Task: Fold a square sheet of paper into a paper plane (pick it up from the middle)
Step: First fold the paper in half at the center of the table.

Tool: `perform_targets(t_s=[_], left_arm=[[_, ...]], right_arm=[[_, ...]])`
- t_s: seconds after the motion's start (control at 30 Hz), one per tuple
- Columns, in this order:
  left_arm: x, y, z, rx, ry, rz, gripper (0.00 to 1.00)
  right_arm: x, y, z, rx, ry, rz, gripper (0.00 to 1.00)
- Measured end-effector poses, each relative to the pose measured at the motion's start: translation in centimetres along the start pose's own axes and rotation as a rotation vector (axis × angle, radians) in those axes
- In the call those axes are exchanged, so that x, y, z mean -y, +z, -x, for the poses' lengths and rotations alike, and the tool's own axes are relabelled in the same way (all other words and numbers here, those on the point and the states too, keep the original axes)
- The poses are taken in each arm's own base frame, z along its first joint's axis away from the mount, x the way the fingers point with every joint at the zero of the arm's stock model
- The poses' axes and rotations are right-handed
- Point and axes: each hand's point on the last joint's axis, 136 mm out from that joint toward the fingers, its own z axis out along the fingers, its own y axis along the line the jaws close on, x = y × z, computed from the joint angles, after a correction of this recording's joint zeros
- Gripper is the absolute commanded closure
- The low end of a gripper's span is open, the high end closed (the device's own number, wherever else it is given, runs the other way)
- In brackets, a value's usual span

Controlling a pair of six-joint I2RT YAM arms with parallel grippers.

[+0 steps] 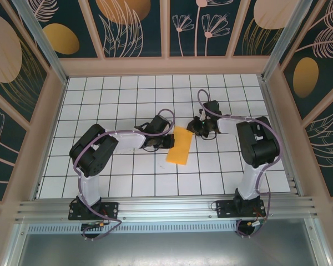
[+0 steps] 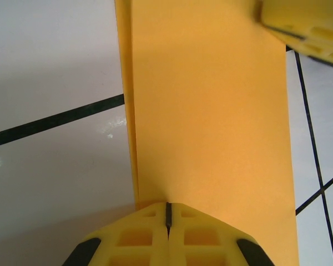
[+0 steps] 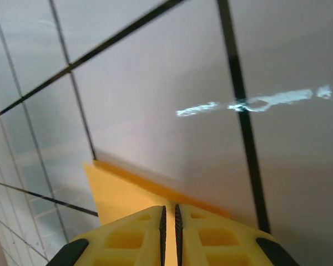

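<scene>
A white table (image 1: 100, 100) ruled with black grid lines sits inside a tan frame of dark blue panels (image 1: 133, 25) painted with pale leaves and flowers. Two black and white robot arms are bolted to a metal rail (image 1: 166, 210) along the table's near edge. A thin orange-yellow sheet of paper (image 1: 179, 147), folded into an upright rectangle, is close to the middle of the table, a little toward the near edge and directly between the two arms. The left gripper (image 1: 167, 142) meets the paper's left long edge. The right gripper (image 1: 194, 128) meets its far right corner. From the left wrist camera, the left gripper (image 2: 167, 213) has its yellow fingers pressed tightly together with only a hairline seam between them, clenched on the left long edge of the orange-yellow sheet of paper (image 2: 211, 111). The paper stretches away from the tips. A second layer peeks out along its left side, showing the fold, and a soft shadow falls on the white table (image 2: 55, 55) beside it. At the far corner of the sheet, the right gripper's yellow fingers (image 2: 308, 22) overlap the paper. From the right wrist camera, the right gripper (image 3: 168, 213) has its fingers nearly together with a thin slit between them. Orange shows inside the slit, as the sheet lies just beyond the tips. A pointed corner of the orange-yellow sheet of paper (image 3: 122, 191) sticks out to the left of the fingertips, above a band of shadow on the table (image 3: 155, 83).
</scene>
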Motion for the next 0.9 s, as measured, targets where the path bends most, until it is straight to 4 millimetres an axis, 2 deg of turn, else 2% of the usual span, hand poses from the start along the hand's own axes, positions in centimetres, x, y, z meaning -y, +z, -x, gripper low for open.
perform_targets(t_s=[0.3,0.63,0.9], left_arm=[[0.0,0.0,0.0,0.0,0.0,0.0,1.0],[0.0,0.0,0.0,0.0,0.0,0.0,1.0],[0.0,0.0,0.0,0.0,0.0,0.0,1.0]], right_arm=[[0.2,0.1,0.2,0.002,0.006,0.012,0.84],[-0.4,-0.8,0.7,0.017,-0.017,0.036,0.84],[0.6,0.0,0.5,0.005,-0.002,0.018,0.84]])
